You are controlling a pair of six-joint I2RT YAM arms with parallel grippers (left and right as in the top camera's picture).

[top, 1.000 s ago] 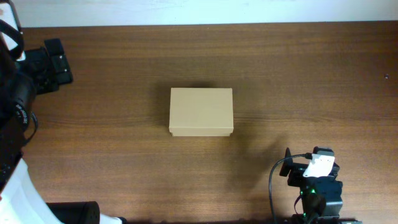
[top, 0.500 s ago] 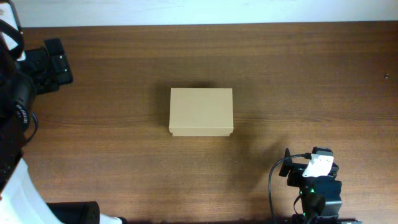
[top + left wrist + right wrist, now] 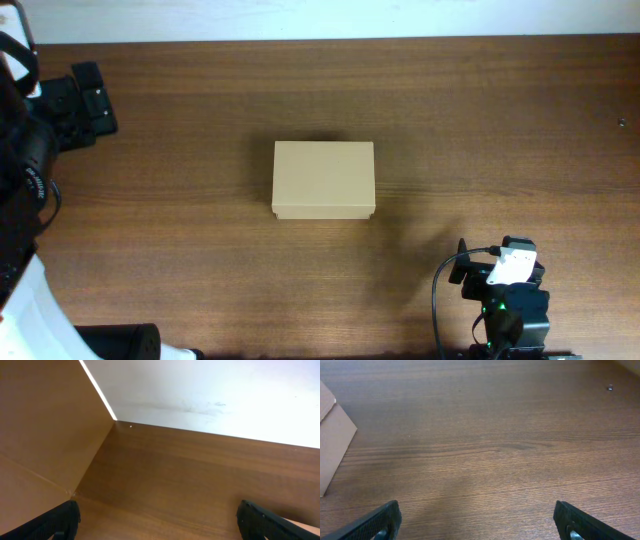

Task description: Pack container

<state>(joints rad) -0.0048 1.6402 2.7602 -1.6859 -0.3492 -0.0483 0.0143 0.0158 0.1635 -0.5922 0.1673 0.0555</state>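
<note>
Plain matte tan cardboard box (image 3: 323,180), rectangular, lid shut, flat on grainy dark wood table (image 3: 500,120). Ahead-left of right gripper (image 3: 477,522), jaws spread wide, empty. Left gripper (image 3: 160,522) likewise spread, well apart.

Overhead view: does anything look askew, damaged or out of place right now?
Nothing much. The container sits closed, square to the table, undamaged. Only a tiny dark speck lies near the right edge, too small to identify.

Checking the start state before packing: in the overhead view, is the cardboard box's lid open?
No, the cardboard box sits shut on the table, its top flat and no inside showing.
</note>
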